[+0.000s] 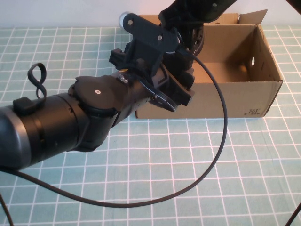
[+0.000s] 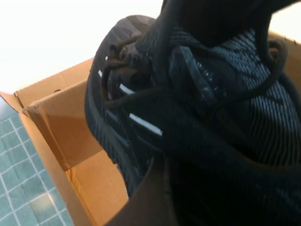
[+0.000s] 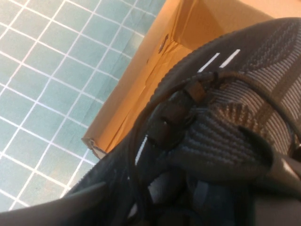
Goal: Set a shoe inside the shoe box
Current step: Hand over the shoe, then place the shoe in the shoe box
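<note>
Print "361°" (image 1: 254, 111) on shoe box (image 1: 244, 96)

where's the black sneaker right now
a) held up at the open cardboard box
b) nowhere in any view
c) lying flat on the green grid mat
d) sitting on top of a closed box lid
a: both wrist views show the shoe close up against the shoe box walls, with the left claw and right claw over the box's left end.

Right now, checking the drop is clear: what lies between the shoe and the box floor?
Nothing: the left wrist view shows bare cardboard under the shoe inside the box. Left gripper and right gripper are at the shoe, over the box's left end.
</note>
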`<act>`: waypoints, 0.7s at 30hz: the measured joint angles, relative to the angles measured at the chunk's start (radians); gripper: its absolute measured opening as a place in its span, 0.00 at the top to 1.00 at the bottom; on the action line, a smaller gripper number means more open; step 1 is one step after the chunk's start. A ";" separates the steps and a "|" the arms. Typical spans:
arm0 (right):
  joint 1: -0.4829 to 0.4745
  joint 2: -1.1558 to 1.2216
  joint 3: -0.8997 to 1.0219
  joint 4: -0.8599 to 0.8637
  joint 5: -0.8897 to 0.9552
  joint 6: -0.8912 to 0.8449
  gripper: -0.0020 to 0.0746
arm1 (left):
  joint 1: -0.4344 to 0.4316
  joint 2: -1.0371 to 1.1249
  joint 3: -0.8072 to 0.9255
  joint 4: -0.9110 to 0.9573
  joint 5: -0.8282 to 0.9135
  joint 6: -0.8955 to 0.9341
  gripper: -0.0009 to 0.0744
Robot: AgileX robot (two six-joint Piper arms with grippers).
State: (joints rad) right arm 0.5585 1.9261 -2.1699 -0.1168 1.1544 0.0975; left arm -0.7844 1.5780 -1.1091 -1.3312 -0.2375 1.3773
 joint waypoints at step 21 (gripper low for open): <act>0.000 0.001 0.000 -0.028 0.006 -0.010 0.97 | 0.000 0.000 0.000 -0.017 -0.012 0.191 0.85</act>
State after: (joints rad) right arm 0.5585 1.9268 -2.1699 -0.1451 1.1607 0.0876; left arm -0.7844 1.5780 -1.1091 -1.3485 -0.2500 1.5681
